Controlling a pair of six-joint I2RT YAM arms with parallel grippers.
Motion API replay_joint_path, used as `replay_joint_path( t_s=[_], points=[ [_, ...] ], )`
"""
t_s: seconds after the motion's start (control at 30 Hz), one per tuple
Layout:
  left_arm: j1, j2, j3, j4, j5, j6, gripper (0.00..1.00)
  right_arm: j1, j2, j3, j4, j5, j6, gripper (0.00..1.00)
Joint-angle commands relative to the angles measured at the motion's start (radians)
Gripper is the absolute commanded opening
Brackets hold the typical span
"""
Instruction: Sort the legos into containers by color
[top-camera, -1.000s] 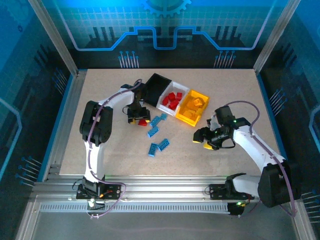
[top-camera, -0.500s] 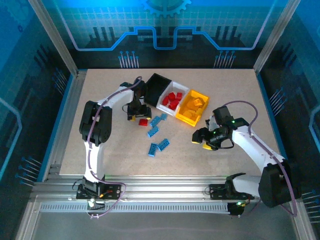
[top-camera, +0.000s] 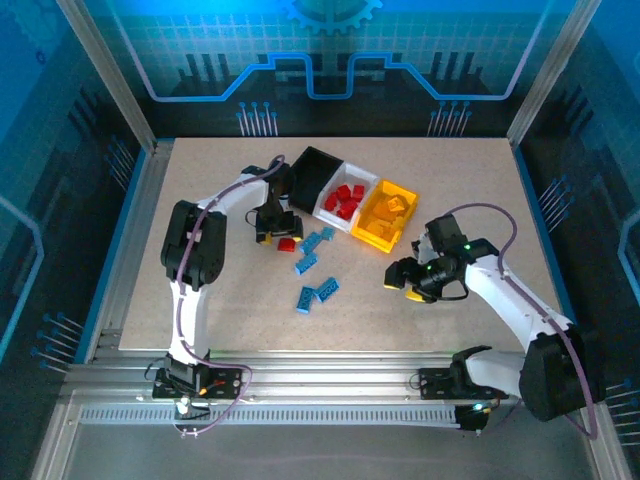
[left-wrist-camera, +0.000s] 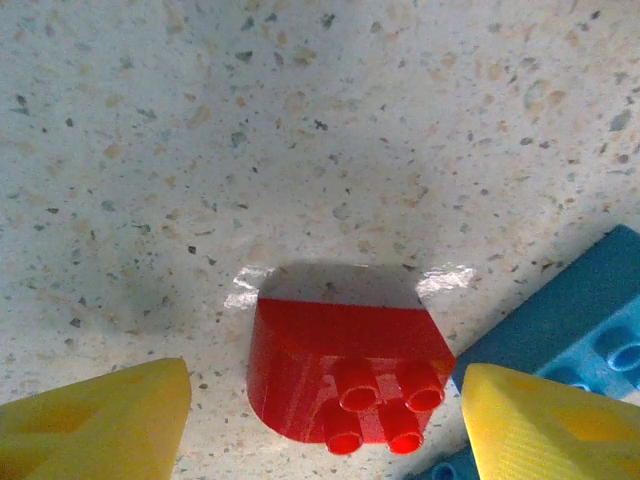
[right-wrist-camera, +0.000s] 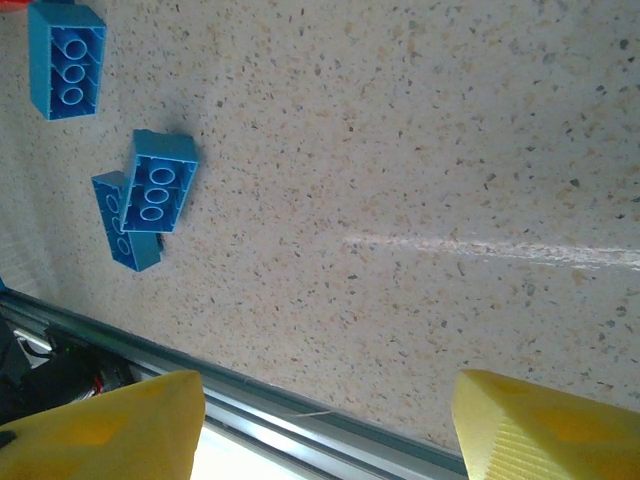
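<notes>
- Left gripper (top-camera: 277, 232) is held low over the table (top-camera: 470, 190), just in front of the black bin (top-camera: 313, 175). In the left wrist view its yellow fingers (left-wrist-camera: 100, 420) are seen spread apart. A single red brick (left-wrist-camera: 340, 375) lies studs-out on the table between them, with a gap on either side, so nothing is gripped.
- Right gripper (top-camera: 403, 282) is held over bare table in front of the yellow-orange bin (top-camera: 372, 236), well apart from the loose bricks. In the right wrist view its fingers (right-wrist-camera: 110, 425) are seen parted, with nothing between them.
- A pale, speckled surface is shown across the table, with a metal rail along its near edge.
- The three joined bins are set in a slanting row at the far middle of the table: black at the left, the white bin (top-camera: 325, 210) in the middle, yellow-orange at the right.
- Red bricks (top-camera: 345, 200) are seen piled in the white bin, and yellow-orange bricks (top-camera: 390, 208) in the yellow-orange bin.
- Several blue bricks (top-camera: 305, 263) are scattered on the table to the right of the left gripper and nearer the arm bases. One of them lies just beside the single red brick.
</notes>
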Motion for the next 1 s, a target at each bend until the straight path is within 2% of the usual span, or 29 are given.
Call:
replay_joint_path(
  t_s=[0.0,0.37,0.67,0.97],
  points=[
    [0.006,0.024,0.012,-0.01,0.022,0.027,0.73,0.019,-0.019,-0.014,-0.005,0.008,0.02,0.68],
    [0.004,0.044,-0.012,-0.006,0.001,0.024,0.67,0.021,-0.027,-0.019,-0.005,0.015,0.025,0.68],
    [-0.002,0.042,-0.03,-0.005,-0.021,0.019,0.7,0.021,-0.025,-0.015,-0.006,0.016,0.025,0.68],
    [-0.005,0.044,-0.045,0.004,-0.017,-0.002,0.58,0.024,-0.033,-0.015,-0.013,0.023,0.025,0.68]
  ],
)
